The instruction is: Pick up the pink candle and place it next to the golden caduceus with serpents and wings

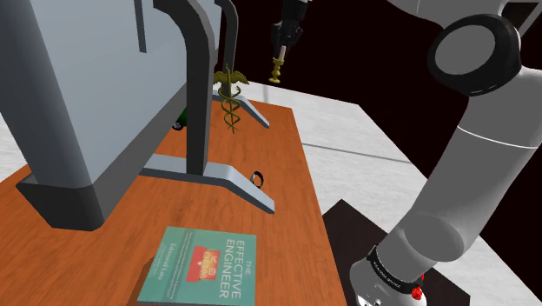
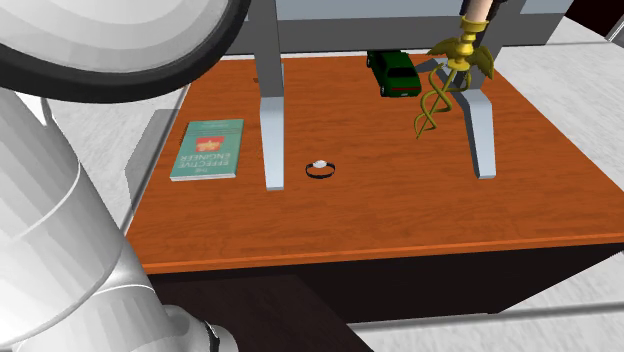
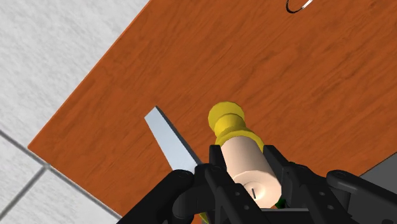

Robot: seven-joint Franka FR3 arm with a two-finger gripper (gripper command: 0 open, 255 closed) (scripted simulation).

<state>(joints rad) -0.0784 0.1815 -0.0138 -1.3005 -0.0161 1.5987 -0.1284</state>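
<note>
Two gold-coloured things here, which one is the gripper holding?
The candle, pale pink with a gold base, is clasped in the gripper above the table. The golden caduceus stands on the table, not gripped.

Candle (image 3: 245, 167): pale pink body, yellow-gold base. Caduceus (image 1: 231, 101): gold. Table (image 2: 400, 215): reddish-brown, wood-grain pattern. Book (image 2: 208, 148): teal cover, red emblem, white lettering. Toy car (image 2: 392, 72): dark green. Floor (image 3: 38, 57): light grey tiles, darker joints.
</note>
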